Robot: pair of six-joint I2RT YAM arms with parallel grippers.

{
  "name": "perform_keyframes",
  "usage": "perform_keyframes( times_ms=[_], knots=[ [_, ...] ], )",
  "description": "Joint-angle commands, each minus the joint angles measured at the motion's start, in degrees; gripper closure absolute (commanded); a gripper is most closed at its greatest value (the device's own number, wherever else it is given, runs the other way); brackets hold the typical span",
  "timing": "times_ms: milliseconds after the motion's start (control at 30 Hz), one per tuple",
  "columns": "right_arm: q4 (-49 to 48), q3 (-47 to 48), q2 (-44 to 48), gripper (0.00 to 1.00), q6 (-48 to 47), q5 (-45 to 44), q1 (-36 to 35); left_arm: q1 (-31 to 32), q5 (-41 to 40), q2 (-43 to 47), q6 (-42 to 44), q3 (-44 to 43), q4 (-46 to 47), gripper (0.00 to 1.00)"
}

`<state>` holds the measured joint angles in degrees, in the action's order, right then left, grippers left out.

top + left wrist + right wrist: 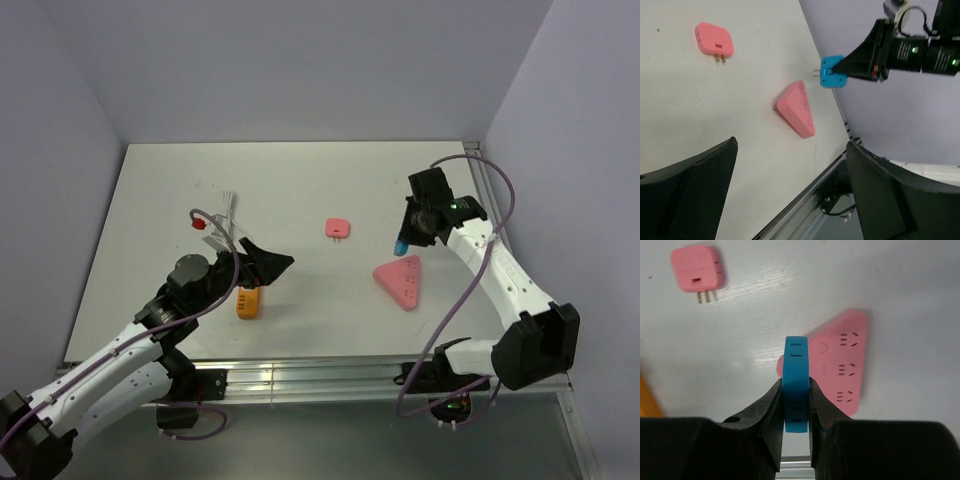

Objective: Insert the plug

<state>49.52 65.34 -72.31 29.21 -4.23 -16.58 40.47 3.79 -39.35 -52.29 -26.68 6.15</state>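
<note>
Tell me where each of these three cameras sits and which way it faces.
Top external: above and behind the bases, looking down on the table; left arm and right arm show.
Left wrist: on the left arm, facing across to the right tool and plug; own open fingers at bottom.
Right wrist: on the right arm, looking down at the block; own fingers clamp the plug.
Shared: all three show the block.

The light is bright and soft all over, so the white table (700, 115) looks a bit washed out, the pink triangle block (840, 365) has only a faint shadow beside it, and the close black fingers (767, 415) look dark and fuzzy.
</note>
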Motion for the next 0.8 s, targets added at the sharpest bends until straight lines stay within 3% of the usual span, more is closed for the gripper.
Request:
perform_keyframes(
  times_ms=[0, 400, 767],
  knots=[
    [5.1, 5.2, -4.7, 1.0, -3.5, -4.4, 2.9, 0.1, 4.3, -2.6, 2.5, -2.6, 2.4, 0.06],
    [5.3, 7.0, -10.7, 1.0, -7.6, -2.5, 8.3, 0.1, 11.4, -10.6, 3.2, -3.5, 6.1, 0.08],
    [2.7, 4.4, -13.9, 1.0, -8.2, 0.1, 9.3, 0.1, 12.1, -11.9, 3.3, -3.6, 7.1, 0.09]
  ],
)
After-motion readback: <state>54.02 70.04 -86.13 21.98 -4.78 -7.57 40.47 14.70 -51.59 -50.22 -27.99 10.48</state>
